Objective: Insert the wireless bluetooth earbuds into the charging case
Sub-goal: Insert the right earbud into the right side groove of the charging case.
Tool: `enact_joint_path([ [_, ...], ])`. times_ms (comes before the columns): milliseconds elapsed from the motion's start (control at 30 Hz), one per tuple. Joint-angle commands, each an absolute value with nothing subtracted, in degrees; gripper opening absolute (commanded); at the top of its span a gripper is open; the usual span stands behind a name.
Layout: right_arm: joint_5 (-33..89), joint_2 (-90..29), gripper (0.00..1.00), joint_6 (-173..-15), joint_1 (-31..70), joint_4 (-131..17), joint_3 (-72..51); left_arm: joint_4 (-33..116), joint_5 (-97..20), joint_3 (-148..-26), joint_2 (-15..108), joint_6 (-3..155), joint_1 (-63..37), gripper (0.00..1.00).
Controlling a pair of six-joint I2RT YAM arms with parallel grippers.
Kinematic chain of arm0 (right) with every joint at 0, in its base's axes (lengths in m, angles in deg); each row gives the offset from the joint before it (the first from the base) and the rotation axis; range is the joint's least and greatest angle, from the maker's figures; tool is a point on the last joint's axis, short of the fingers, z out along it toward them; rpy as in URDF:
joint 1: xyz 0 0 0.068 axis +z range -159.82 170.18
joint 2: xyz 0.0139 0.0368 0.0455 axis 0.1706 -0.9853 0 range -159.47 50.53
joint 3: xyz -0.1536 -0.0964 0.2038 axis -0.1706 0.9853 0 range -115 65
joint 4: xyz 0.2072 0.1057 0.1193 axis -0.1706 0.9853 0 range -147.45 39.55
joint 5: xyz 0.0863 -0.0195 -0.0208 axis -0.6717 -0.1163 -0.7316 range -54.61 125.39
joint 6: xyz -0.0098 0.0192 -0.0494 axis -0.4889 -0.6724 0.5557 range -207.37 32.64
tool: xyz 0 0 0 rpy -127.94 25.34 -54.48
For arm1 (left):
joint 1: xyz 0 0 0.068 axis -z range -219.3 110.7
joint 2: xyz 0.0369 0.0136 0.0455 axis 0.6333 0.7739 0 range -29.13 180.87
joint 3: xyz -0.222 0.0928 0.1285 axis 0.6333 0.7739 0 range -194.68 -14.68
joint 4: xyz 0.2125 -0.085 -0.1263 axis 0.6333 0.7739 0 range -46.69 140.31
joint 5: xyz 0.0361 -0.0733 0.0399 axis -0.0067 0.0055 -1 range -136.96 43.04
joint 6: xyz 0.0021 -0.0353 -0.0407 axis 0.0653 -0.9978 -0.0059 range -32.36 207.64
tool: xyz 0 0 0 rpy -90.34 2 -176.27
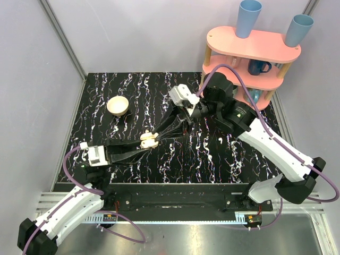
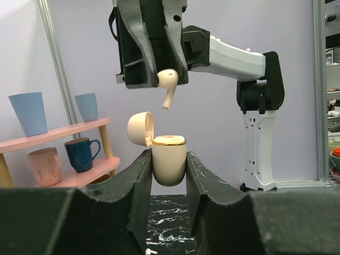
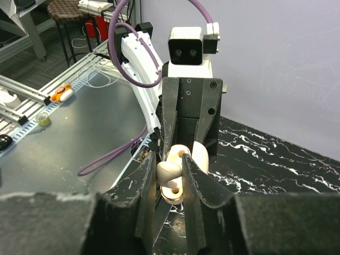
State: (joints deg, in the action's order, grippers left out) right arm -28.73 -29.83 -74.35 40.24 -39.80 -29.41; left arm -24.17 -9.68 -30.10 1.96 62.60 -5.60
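Centre frame: earbud (image 2: 169, 81) is pinched in right pincer (image 3: 170, 178) above open case (image 2: 170, 159), clamped by left pincer (image 1: 147, 141); the tilted stem could be jammed against the rim.

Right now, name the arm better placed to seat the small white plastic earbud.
Right. The right gripper pinches the small white plastic earbud above the open cream rounded charging case, which the left gripper holds upright.

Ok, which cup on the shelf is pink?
The pink mug with a handle, on the lower shelf beside the dark blue mug. The two handleless cups above are light blue.
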Motion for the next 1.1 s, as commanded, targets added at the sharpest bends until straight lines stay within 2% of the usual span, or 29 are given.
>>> enact_joint_path([
  [0,-29.82,-27.43,0.20,-75.41,40.01,-42.69,-29.30,-24.89,-10.75,-30.85,1.01,63.65,-5.55,0.00],
  [467,-35.09,-28.66,0.19,-76.12,39.93,-41.72,-29.39,-24.36,-10.57,-32.08,1.27,63.03,-5.46,0.00],
  [1067,-33.87,-32.00,0.18,-74.80,40.01,-40.05,-30.00,-25.59,-9.87,-32.87,2.24,61.71,-5.46,0.00],
])
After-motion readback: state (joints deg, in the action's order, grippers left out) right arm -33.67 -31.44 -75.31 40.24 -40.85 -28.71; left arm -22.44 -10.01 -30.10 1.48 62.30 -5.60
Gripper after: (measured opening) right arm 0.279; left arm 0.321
